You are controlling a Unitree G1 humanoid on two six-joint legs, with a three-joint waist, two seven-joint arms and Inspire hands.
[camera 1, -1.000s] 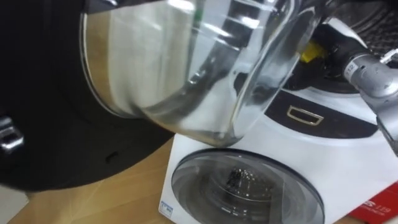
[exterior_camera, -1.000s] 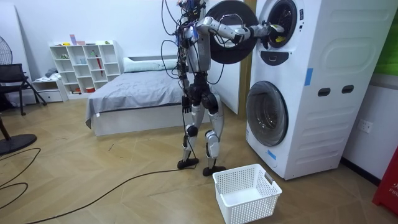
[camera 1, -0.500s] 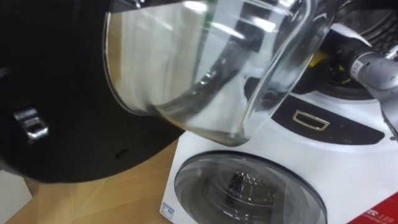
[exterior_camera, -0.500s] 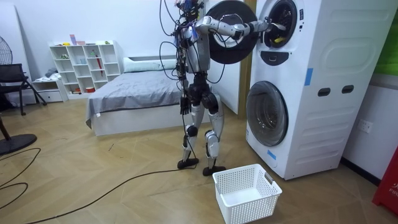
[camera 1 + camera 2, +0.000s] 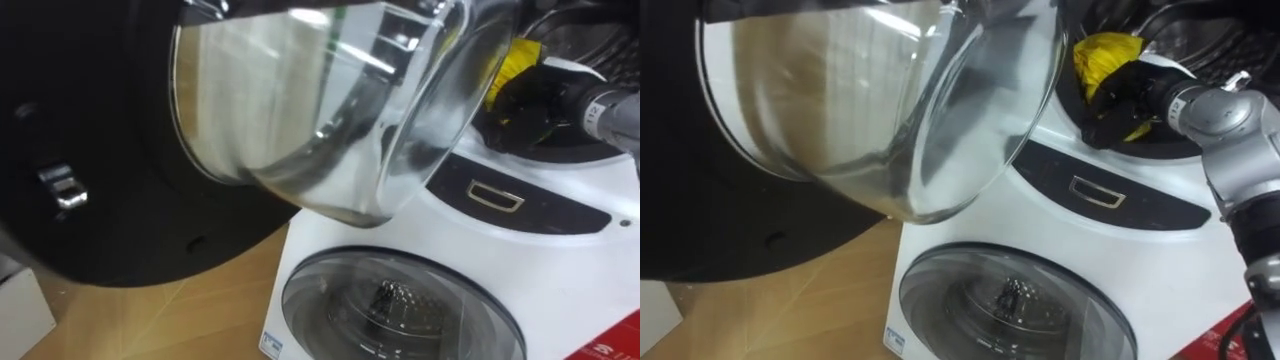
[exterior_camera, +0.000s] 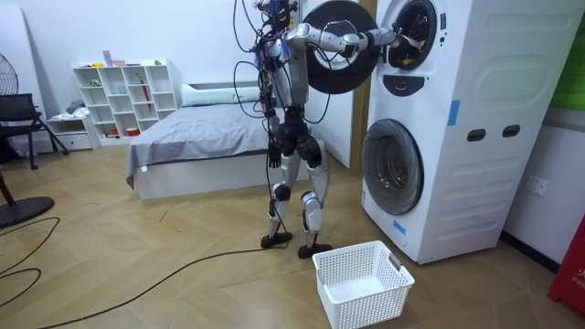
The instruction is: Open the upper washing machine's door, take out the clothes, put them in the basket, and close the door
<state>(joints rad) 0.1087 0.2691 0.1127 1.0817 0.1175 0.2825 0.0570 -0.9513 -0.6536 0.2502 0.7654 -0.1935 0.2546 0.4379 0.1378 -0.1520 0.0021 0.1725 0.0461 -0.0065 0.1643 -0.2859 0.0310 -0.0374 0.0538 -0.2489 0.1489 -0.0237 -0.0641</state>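
A yellow cloth [image 5: 1102, 55] lies at the front edge of the upper washing machine's drum [image 5: 1225, 45]. My right hand [image 5: 1123, 100] reaches into that opening from the right, its dark fingers curled round the cloth. In the left eye view the same right hand [image 5: 530, 98] sits just below the yellow cloth [image 5: 516, 62]. The upper machine's round door [image 5: 320, 110] stands wide open, its glass bowl close in front of me. In the room view I stand upright facing the stacked machines [image 6: 448, 119], my right hand [image 6: 395, 37] stretched out to the top one.
The lower machine's door [image 5: 400, 310] is closed. A white laundry basket [image 6: 362, 281] stands on the wooden floor by my feet. A bed [image 6: 196, 137] and a white shelf [image 6: 123, 96] stand behind me. Something red [image 5: 612, 345] sits low at the right.
My right hand has pushed further into the drum and its fingers have curled round the yellow cloth. The eye views have shifted a little.
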